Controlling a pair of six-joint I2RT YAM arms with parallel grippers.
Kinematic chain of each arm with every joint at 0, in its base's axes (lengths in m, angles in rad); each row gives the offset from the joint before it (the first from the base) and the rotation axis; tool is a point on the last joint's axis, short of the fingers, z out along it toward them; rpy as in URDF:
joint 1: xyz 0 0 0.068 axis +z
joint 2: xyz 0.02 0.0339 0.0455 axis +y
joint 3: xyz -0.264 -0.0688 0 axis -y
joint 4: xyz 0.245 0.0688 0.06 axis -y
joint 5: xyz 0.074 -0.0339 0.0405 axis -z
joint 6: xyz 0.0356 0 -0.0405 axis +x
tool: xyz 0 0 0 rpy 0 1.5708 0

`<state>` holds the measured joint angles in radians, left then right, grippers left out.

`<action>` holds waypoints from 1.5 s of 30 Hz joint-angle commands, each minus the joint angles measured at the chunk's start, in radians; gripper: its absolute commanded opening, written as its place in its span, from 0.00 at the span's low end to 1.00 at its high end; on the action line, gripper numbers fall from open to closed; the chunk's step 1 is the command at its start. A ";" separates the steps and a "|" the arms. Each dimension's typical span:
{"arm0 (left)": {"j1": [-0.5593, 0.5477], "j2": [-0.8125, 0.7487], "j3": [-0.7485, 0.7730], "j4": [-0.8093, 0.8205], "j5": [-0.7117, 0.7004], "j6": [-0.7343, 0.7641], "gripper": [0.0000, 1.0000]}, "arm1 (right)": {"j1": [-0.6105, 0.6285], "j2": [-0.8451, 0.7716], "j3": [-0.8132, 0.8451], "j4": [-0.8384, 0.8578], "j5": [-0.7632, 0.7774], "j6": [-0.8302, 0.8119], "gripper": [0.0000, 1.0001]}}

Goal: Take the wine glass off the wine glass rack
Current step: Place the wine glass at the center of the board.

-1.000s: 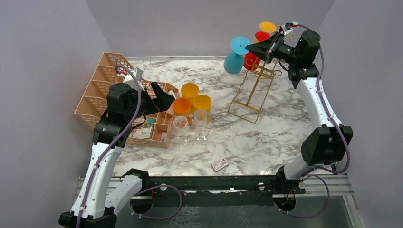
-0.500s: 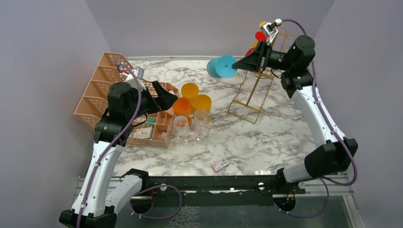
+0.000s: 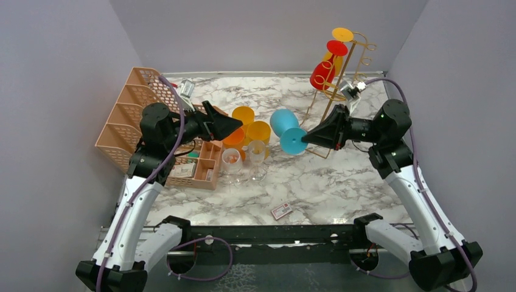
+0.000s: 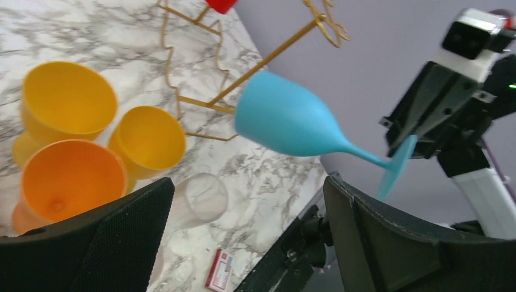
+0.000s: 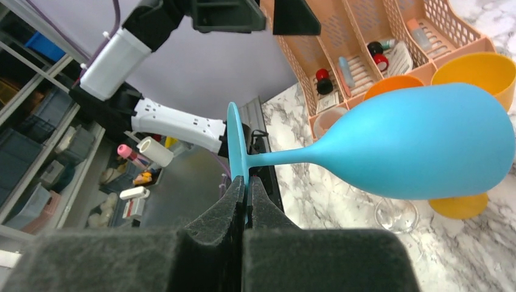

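Blue wine glass [image 5: 420,146] sideways — foot rim in right gripper [image 5: 245,190]

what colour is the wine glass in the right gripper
The wine glass is solid light blue; clearest in the right wrist view.

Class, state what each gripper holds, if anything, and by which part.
The right gripper grips the blue wine glass by the rim of its foot; the left gripper is open, holding nothing.

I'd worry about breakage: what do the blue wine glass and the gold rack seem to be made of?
The blue wine glass looks like matte plastic: opaque, even colour, soft sheen. The wine glass rack looks like thin metal wire with a shiny gold finish, bent into loops; plated or painted, I cannot tell.
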<state>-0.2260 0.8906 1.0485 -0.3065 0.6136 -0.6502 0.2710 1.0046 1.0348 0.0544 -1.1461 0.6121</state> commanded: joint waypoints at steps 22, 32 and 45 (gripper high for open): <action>-0.584 0.235 0.117 0.159 -0.145 0.064 0.50 | 0.000 -0.244 -0.339 0.138 0.196 0.226 0.01; -0.626 0.286 0.118 0.157 -0.089 0.086 0.25 | 0.001 -0.247 -0.310 0.084 0.199 0.172 0.01; -0.635 0.296 0.111 0.203 -0.083 0.098 0.00 | 0.000 -0.253 -0.299 -0.047 0.148 0.034 0.18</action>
<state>-0.8494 1.1805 1.1446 -0.1658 0.4992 -0.5713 0.2710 0.7662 0.7189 0.0631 -0.9771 0.7040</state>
